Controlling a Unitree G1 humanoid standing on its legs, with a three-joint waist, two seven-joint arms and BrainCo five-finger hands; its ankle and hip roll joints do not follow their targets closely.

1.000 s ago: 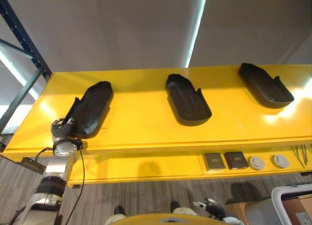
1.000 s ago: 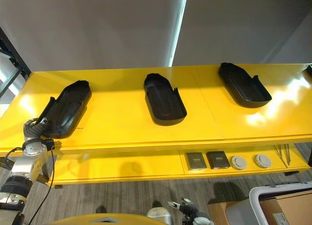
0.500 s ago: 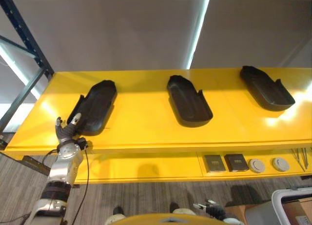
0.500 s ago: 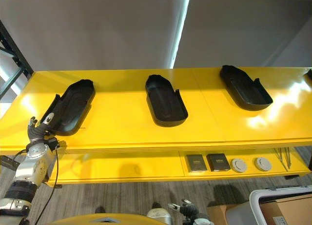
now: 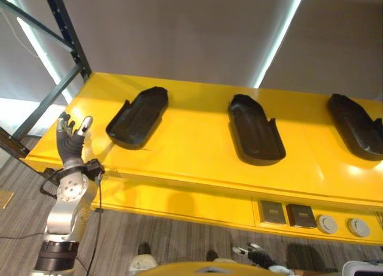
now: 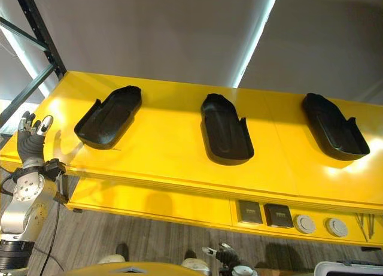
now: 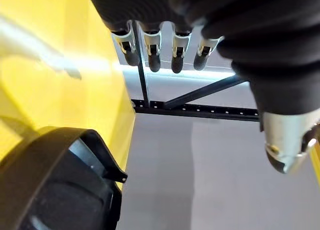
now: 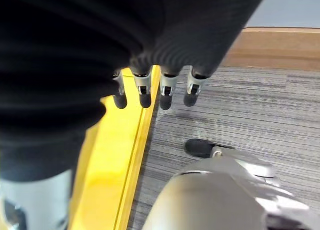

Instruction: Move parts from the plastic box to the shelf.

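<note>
Three black moulded parts lie on the yellow shelf [image 5: 191, 150]: the left part [image 5: 137, 117], the middle part [image 5: 256, 129] and the right part [image 5: 358, 126]. My left hand [image 5: 72, 141] is raised in front of the shelf's left end, open and holding nothing, a short way left of the left part. In the left wrist view its fingers [image 7: 152, 53] are straight, with the left part's end [image 7: 55, 185] at the lower left. My right hand [image 6: 224, 255] hangs low below the shelf; its fingers [image 8: 145, 93] are straight and empty.
A dark blue rack upright [image 5: 63, 24] stands at the shelf's left end. On the lower yellow ledge sit two dark square items [image 5: 273, 211] and two white discs [image 5: 327, 224]. A corner of the plastic box [image 6: 347, 269] shows at the lower right.
The camera has swung left. My left hand has come off the near end of the left part, spread its fingers and drawn back to the left. The left part has moved back from the shelf's front edge; the other parts have stayed put.
</note>
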